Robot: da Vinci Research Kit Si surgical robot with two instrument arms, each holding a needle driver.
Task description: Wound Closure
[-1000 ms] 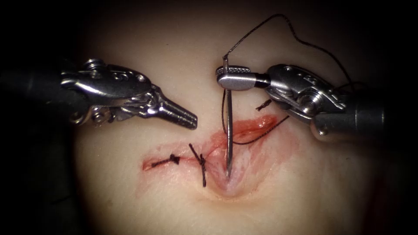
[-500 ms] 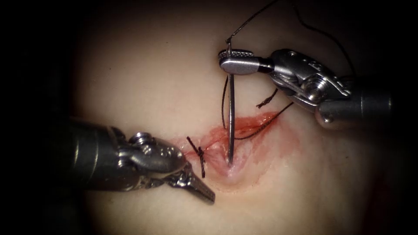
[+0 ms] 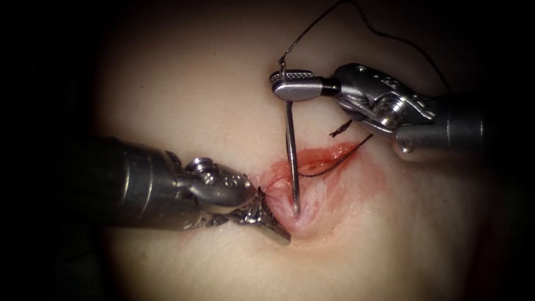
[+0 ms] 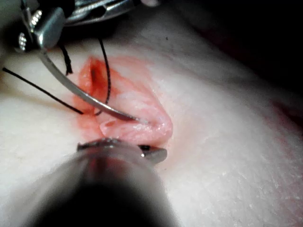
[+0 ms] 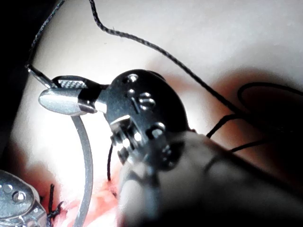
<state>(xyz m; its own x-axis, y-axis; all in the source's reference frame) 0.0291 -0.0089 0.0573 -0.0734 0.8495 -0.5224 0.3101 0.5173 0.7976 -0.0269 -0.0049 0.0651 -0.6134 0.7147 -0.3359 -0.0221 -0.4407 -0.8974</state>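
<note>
- Endoscope view: the right steel hand [image 3: 290,89] clamps the curved steel needle [image 3: 291,161] near its thread end. The needle's point rests on the pink raised lip below the red open cut [image 3: 301,184] of the pale pork tissue [image 3: 195,83]. The left steel hand [image 3: 273,223] presses the cut's left lip; I cannot tell its jaw state. Dark thread [image 3: 390,39] trails from the needle.
- Left wrist view: the needle [image 4: 85,97] meets the cut's raised lip [image 4: 142,125].
- Right wrist view: the right hand [image 5: 66,94] grips the needle [image 5: 86,165]. This looks like a bite being placed; judging the next move needs more.

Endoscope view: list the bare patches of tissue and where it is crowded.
Bare tissue lies above the left end effector and left of the thread. More lies below the cut and the right end effector, which holds the needle near its thread end. Crowded: the cut's raised lip, where the needle tip meets tissue beside the left tool.
</note>
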